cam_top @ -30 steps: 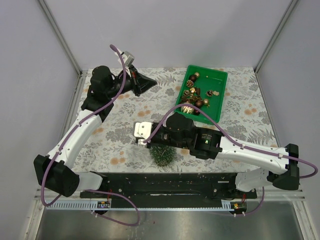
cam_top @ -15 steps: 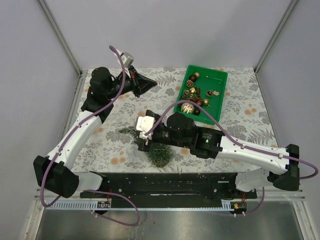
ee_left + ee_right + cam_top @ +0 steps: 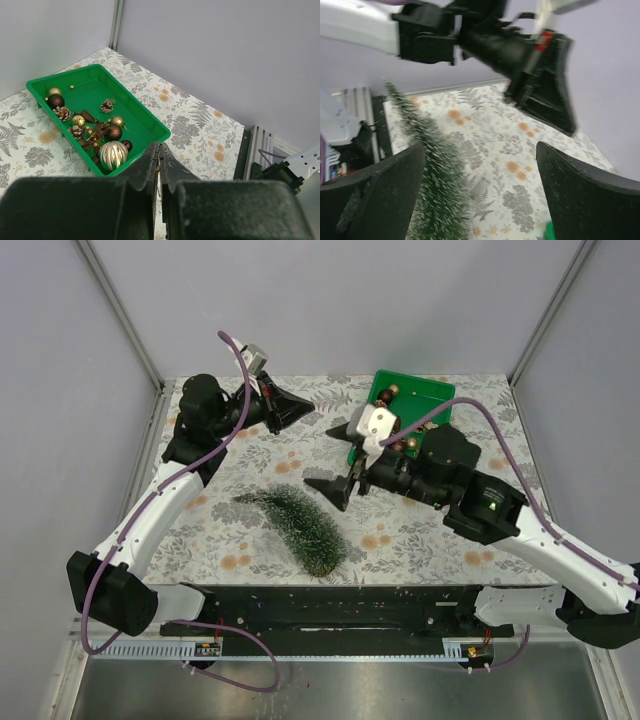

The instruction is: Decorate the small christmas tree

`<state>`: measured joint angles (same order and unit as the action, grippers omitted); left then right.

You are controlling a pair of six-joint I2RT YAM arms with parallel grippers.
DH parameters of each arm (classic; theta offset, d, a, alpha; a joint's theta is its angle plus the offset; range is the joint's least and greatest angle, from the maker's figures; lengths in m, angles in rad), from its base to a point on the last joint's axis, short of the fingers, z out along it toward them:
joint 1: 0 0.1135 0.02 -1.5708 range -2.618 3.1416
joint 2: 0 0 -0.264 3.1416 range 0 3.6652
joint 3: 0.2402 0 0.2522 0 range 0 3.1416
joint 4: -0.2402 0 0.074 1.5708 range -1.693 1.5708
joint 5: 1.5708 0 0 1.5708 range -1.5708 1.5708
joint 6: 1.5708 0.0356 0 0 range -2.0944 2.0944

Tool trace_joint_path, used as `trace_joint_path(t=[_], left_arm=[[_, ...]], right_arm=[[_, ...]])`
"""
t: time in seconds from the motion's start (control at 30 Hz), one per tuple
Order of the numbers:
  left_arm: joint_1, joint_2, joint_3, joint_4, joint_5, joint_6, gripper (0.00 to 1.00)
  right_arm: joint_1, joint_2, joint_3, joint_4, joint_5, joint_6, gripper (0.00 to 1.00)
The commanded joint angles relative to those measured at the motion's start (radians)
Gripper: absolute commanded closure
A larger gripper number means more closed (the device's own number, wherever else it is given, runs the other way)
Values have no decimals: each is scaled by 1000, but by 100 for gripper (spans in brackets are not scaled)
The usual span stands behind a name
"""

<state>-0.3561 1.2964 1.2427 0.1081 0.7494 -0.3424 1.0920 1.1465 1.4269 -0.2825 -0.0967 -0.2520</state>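
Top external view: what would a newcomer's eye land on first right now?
The small christmas tree appears to lie on its side near the front edge of the table, tip pointing left, with no ornaments on it. Just beyond it the right gripper hangs wide open and empty, while the green bin of gold and brown baubles sits at the back right. The left gripper is shut at the back left.

1. You're in a lab robot cell: grey panels [image 3: 330,300] on aluminium posts [image 3: 122,315] close in just beyond the left gripper [image 3: 305,407].
2. Black mounting plate [image 3: 330,605], exposed purple cabling [image 3: 232,342] at the front.
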Motion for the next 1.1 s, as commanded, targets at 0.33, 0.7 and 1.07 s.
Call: trace_joint_path(t=[0.33,0.7,1.07], left_arm=[[-14,18,40,102,71,-56,95],[-15,18,43,105,88,-56,96],[-15,-8,21,131,116,-55,94]], right_arm=[[-362,54,-91,172,-201,246,4],[-481,205,-140,472,-442,505,26],[-501,300,-123,560,-495,623,100]])
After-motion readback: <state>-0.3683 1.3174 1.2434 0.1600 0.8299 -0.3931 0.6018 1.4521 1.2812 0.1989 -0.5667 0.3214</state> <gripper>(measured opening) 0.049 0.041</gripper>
